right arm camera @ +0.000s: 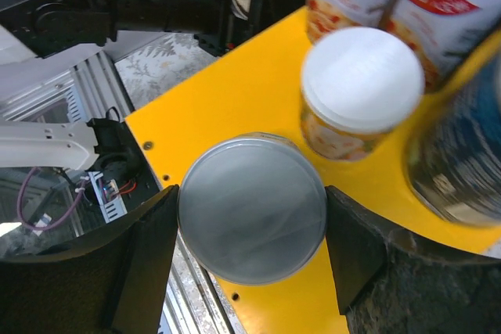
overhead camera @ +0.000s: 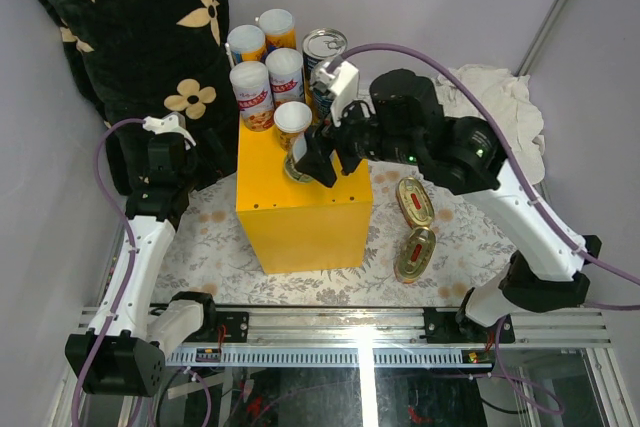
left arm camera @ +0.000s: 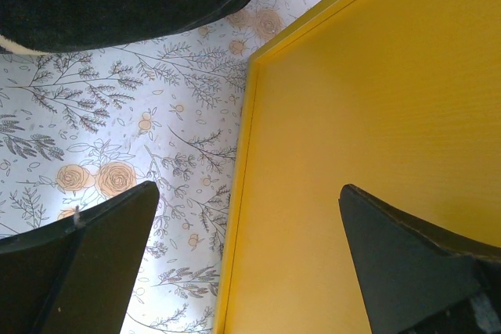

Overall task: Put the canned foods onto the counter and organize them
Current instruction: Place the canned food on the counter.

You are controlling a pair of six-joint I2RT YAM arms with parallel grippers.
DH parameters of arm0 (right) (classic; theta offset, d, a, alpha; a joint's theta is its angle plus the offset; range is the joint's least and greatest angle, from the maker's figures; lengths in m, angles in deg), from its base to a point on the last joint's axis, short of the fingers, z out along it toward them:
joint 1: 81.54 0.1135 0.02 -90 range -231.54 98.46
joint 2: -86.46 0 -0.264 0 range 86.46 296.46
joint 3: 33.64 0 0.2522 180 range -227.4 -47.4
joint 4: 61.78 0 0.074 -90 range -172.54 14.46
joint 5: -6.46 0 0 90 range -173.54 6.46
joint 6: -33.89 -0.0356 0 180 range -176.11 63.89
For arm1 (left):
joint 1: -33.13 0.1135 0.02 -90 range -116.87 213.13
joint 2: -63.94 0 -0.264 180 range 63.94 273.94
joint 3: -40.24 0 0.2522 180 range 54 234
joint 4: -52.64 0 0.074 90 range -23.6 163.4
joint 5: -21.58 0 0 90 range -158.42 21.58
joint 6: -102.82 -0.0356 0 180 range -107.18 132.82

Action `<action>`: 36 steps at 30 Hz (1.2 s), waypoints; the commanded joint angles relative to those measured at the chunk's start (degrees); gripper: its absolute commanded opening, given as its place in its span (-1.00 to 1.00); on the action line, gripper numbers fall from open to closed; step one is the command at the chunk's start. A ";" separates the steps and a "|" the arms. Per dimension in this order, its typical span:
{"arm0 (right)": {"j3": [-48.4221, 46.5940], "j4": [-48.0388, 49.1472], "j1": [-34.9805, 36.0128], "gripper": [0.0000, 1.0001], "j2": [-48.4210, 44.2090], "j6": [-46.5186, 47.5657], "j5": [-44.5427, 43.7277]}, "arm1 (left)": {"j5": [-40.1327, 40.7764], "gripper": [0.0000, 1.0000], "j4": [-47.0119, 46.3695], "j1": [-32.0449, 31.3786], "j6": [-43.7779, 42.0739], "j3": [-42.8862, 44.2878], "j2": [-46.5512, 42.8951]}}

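Canned foods (overhead camera: 285,72) are mostly gathered on the counter (overhead camera: 305,232), a bright yellow box with flat, smooth sides and sharp edges. Five slim cylindrical cans (overhead camera: 250,82) with white lids and orange-red labels stand upright, close together on the counter's back half. A wider can with a shiny ring-pull top and blue label (overhead camera: 325,47) stands at the counter's back right corner. The right tool (overhead camera: 318,159) sits over the middle of the counter's top, its two black fingers (right arm camera: 149,256) pressed against opposite sides of a round silver-topped can (right arm camera: 250,205), just in front of the nearest slim can. Two flat oval gold tins (overhead camera: 413,199) lie to the right of the counter on the surface (overhead camera: 200,237), which is covered with a pale cloth printed with flowers. The left tool (left arm camera: 246,201) hangs at the counter's left edge, its dark wedge-shaped fingers wide apart and gripping nothing. A plush black pillow (overhead camera: 120,17) with cream flower shapes leans to the left of and behind the counter.
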 commanded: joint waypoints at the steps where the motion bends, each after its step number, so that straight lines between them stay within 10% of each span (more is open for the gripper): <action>1: -6.17 6.08 3.58 -0.38 2.44 2.45 0.93 | -0.64 0.99 -2.22 0.53 -1.08 0.22 -1.06; 13: -17.00 2.14 5.60 -0.13 13.52 5.20 2.31 | -1.26 0.99 -2.22 0.52 -1.33 -0.29 -3.12; 21: -15.82 3.49 5.61 1.00 14.44 6.62 2.22 | -0.96 0.99 -2.14 0.57 -1.62 -0.05 -3.44; 30: -14.47 10.67 5.61 0.99 11.18 7.96 -2.81 | -0.01 0.99 -1.87 0.57 -1.22 -0.49 -3.83; 36: 9.04 25.42 5.58 0.86 -6.88 9.65 -2.66 | 1.51 0.99 -1.80 0.53 -1.48 -0.48 -4.20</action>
